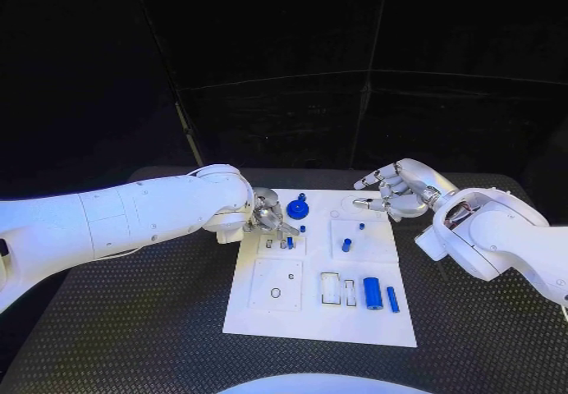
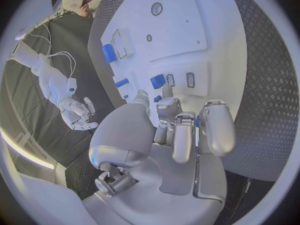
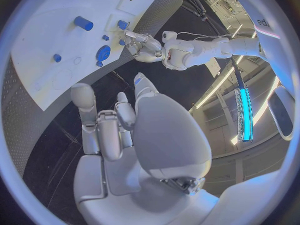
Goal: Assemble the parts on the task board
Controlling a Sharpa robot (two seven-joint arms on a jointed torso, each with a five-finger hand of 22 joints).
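The left hand's fingers (image 1: pixel 281 226) reach down over the upper left part of the task board (image 1: pixel 319 328), their tips above and beside a small blue part (image 1: pixel 290 242) standing there. They do not pinch it. The right hand (image 1: pixel 396 190) hangs above the board's far right corner, fingers spread and curled loosely, holding nothing. More parts lie on the board: a blue disc (image 1: pixel 297 210) near the far edge, a short peg (image 1: pixel 345 245) right of centre, and a blue cylinder (image 1: pixel 373 293) with a thinner blue pin (image 1: pixel 391 299) just beside it near the front right.

In the left wrist view the left hand (image 2: pixel 181 130) has its fingertips (image 2: pixel 167 92) drawn narrow, right next to a blue block (image 2: pixel 157 81) and two small slots. The block is not between the fingers.

In the right wrist view the right hand (image 3: pixel 119 130) shows open fingers well apart from the board, over the dark surface (image 3: pixel 56 150).

The step in hand looks like seating or picking the small part at the left pocket. To do it well, I would keep the part upright, line it up with its slot before pressing, and push straight down gently so it does not tilt or jam. The right hand should stay off the board meanwhile.
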